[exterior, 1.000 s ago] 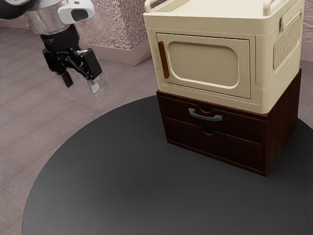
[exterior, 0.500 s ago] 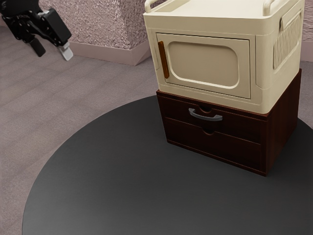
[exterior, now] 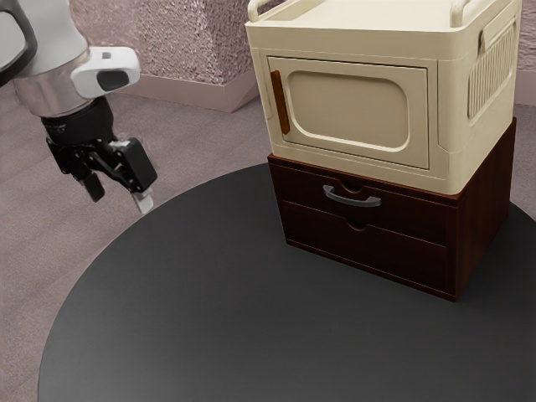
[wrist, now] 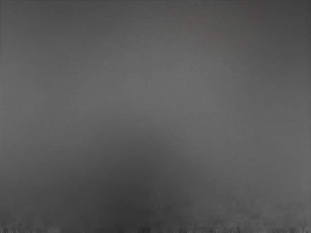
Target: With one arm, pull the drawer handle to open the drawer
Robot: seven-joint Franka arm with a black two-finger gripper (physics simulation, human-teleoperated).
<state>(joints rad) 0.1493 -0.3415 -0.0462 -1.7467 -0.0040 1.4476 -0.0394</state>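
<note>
At the front of the dark brown drawer case (exterior: 483, 209), on the upper drawer (exterior: 303, 185), sits the grey handle (exterior: 352, 201), with twelve o'clock taken as the exterior view's top. Right above it, at twelve o'clock, a cream cabinet (exterior: 456, 109) rests on the case, crowding the space over the handle; its door (exterior: 347, 105) bears an upright orange-brown strip (exterior: 280, 102) at eleven o'clock. The lower drawer (exterior: 377, 247) lies at six o'clock. The handle is a shallow bow, drooping between two mounts, below a rounded notch, and its drawer is shut, level with the one beneath. Around the case spreads a round dark tabletop (exterior: 193, 293). At nine o'clock, well apart from the handle, hangs the black gripper (exterior: 121, 201), its two fingers apart and nothing between them. Farther out, at ten to eleven o'clock, stands a rough pinkish wall (exterior: 184, 50)
</note>
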